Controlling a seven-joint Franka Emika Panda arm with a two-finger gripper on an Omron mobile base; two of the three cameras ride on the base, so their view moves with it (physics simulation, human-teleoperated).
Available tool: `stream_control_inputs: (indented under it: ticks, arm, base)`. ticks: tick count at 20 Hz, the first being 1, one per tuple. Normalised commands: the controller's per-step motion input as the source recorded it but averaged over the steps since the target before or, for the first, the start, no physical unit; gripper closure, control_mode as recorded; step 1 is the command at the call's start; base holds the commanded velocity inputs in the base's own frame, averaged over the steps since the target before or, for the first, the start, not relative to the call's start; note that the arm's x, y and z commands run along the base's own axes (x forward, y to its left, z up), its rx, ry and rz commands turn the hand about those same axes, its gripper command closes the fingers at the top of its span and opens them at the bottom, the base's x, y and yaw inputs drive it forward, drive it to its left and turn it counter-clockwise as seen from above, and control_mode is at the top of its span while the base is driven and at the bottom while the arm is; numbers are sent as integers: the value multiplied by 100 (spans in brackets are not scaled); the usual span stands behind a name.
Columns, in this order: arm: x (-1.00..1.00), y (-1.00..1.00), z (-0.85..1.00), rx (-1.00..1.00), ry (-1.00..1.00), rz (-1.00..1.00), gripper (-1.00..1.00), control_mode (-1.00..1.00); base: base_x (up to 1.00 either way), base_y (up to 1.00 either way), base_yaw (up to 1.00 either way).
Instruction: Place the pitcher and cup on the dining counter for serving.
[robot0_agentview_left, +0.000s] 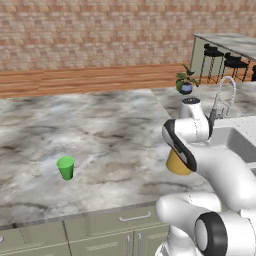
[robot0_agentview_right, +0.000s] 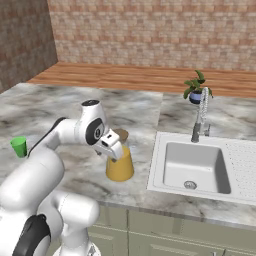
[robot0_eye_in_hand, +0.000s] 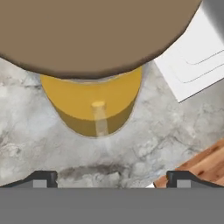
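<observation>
Looking down, you see a grey marbled counter (robot0_agentview_right: 60, 107) with a white sink (robot0_agentview_right: 197, 165) set in it, a brick wall (robot0_agentview_right: 150, 30) behind and a wood floor (robot0_agentview_right: 125, 75). The pitcher (robot0_agentview_right: 120, 165) stands on the counter just left of the sink. The cup (robot0_agentview_left: 65, 167) sits well apart from the sink, far past the pitcher. Your gripper (robot0_eye_in_hand: 105, 177) hangs beside the pitcher's tan top, fingers (robot0_eye_in_hand: 43, 177) spread wide, holding nothing.
</observation>
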Motion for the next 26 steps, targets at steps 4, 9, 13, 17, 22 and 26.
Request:
stream_control_inputs:
  ticks: [4,9,13,17,22,26]
  arm:
    - [36,0,-14,0,0,0,-100,-100]
    - [36,0,-15,-1,0,0,-100,-100]
    - [23,-3,-18,0,-1,0,-100,-100]
    - [21,-6,-21,0,-1,0,-100,-100]
    - [2,-9,-19,0,0,0,100,-100]
    - [0,0,0,0,0,0,100,-100]
  base:
    - [0,0,0]
    - [0,0,0]
    - [0,0,0]
    - [0,0,0]
    - [0,0,0]
    - [0,0,0]
